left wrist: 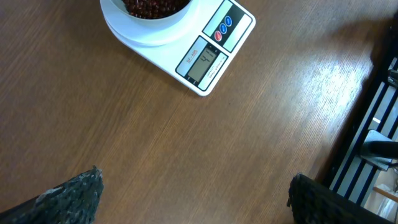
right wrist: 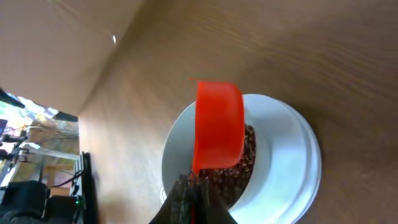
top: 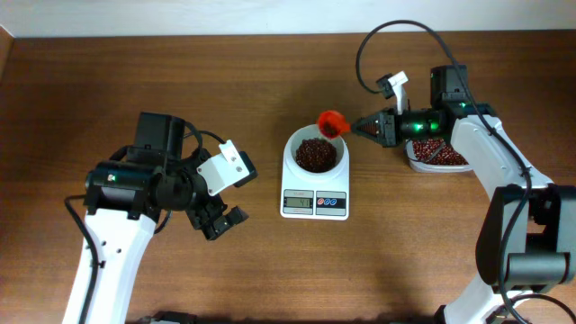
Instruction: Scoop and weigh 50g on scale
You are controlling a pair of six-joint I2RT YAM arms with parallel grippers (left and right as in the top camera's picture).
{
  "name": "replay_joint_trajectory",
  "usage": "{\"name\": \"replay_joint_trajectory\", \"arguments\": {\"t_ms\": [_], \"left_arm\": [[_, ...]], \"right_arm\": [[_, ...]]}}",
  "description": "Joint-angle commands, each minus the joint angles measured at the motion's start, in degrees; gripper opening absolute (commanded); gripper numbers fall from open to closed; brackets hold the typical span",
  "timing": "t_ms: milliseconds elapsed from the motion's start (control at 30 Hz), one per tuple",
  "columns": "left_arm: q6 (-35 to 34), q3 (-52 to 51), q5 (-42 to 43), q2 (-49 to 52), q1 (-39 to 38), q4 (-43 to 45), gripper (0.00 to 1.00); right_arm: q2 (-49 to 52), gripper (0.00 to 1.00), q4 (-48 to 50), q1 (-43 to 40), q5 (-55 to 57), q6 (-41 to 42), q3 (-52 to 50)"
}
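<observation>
Right gripper (top: pixel 358 127) clamped on orange-red scoop (top: pixel 332 121) handle; scoop over scale (top: pixel 289 154) bowl's 1 o'clock rim, beans (top: pixel 315 155) at 8 o'clock from gripper; left gripper (top: pixel 222 221) wide, farther.

The scale (left wrist: pixel 205 59) holding beans (left wrist: pixel 152 5) sits on the wooden table (left wrist: pixel 186 155).

Robotics lab: 2 robot arms (top: pixel 108 236) at a wood-grain table (top: pixel 270 270), metal racking (left wrist: pixel 373 127) beside it

Bright even light, sheen on table (left wrist: pixel 323 81), soft shadows
</observation>
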Motion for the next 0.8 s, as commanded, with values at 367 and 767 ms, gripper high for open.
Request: {"name": "replay_joint_trajectory", "arguments": {"t_ms": [367, 767], "left_arm": [[0.72, -0.15, 0.44, -0.46, 0.04, 0.09, 0.99], [0.72, -0.15, 0.44, -0.46, 0.04, 0.09, 0.99]], "right_arm": [[-7.87, 0.04, -2.67, 4.24, 10.19, -6.54, 0.13], [-9.94, 0.04, -6.21, 7.56, 19.15, -5.88, 0.15]]}}
